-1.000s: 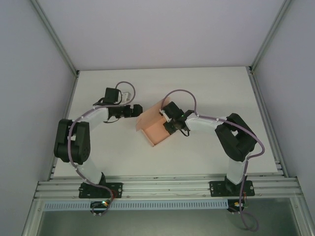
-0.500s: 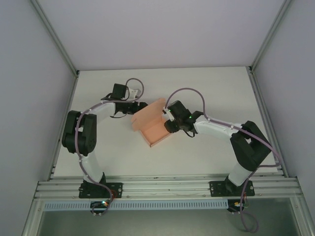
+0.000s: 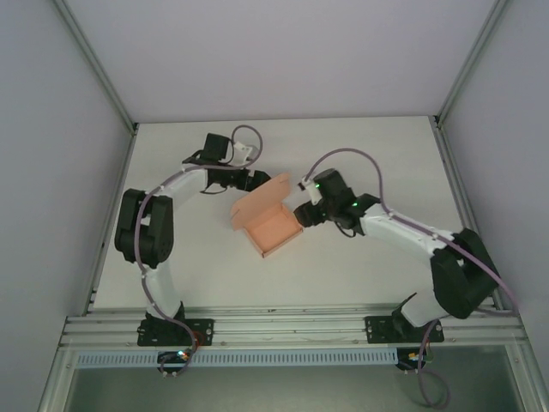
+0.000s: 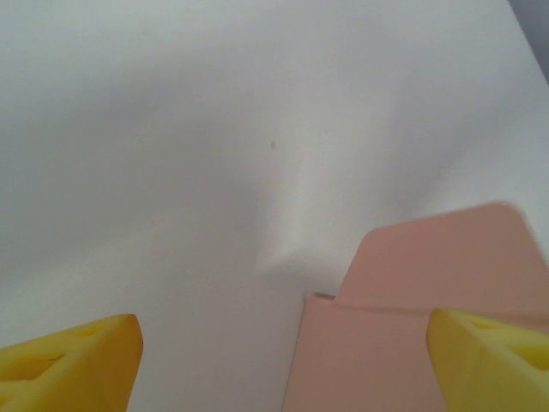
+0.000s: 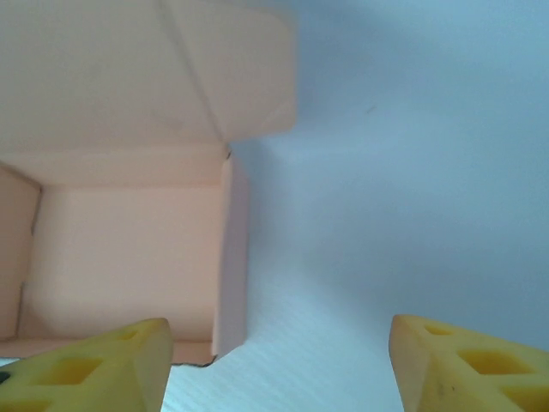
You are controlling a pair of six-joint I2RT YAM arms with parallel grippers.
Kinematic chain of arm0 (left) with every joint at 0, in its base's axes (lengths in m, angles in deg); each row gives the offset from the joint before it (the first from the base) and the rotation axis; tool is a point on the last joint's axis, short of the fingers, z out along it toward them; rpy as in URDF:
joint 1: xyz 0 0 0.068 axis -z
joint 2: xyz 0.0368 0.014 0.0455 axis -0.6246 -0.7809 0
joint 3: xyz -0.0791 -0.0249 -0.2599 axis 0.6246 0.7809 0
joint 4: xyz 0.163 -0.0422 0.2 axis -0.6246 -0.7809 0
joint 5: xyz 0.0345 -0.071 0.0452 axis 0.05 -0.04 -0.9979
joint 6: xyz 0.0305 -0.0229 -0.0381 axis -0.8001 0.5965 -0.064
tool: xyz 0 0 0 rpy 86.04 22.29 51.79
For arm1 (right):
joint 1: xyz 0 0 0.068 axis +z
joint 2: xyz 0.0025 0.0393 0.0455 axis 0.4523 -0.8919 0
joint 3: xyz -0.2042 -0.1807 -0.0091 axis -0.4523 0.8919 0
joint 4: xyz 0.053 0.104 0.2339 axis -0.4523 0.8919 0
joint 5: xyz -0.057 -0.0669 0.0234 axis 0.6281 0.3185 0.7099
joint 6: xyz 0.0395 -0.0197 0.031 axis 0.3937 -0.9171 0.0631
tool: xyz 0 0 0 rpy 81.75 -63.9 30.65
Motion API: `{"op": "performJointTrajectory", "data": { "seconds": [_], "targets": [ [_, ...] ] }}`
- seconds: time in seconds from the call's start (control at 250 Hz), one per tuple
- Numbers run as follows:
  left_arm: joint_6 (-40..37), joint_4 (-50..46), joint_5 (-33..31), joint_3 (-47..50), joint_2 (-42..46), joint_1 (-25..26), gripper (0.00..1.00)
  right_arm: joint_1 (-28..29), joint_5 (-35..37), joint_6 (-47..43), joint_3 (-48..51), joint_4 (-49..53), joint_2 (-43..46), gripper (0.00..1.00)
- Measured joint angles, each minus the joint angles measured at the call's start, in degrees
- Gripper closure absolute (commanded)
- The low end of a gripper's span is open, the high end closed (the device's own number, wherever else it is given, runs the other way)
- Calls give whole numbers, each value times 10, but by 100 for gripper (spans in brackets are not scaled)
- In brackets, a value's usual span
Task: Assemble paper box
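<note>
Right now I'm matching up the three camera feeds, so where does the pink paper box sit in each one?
Top external: paper box at the centre, open side up.
Left wrist: paper box at lower right, cut by the bottom edge.
Right wrist: paper box in the left half, inside showing.
Shared landmark: its lid flap with rounded corners.

Your overhead camera looks down on the whole table [image 3: 360, 146] from above its near edge. Both wrist cameras sit close over it, sharing the paper box [image 3: 273, 230].
</note>
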Motion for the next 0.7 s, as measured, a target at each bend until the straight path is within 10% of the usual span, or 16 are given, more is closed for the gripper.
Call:
{"op": "performJointTrajectory", "data": {
  "seconds": [0.379, 0.699],
  "targets": [
    [-22, -73, -82, -78, -7, -39, 0, -39, -180, -328, -158, 76, -61, 8],
    [-18, -64, -215, 125, 309, -93, 0, -74, -250, -520, -365, 244, -243, 26]
  ]
}}
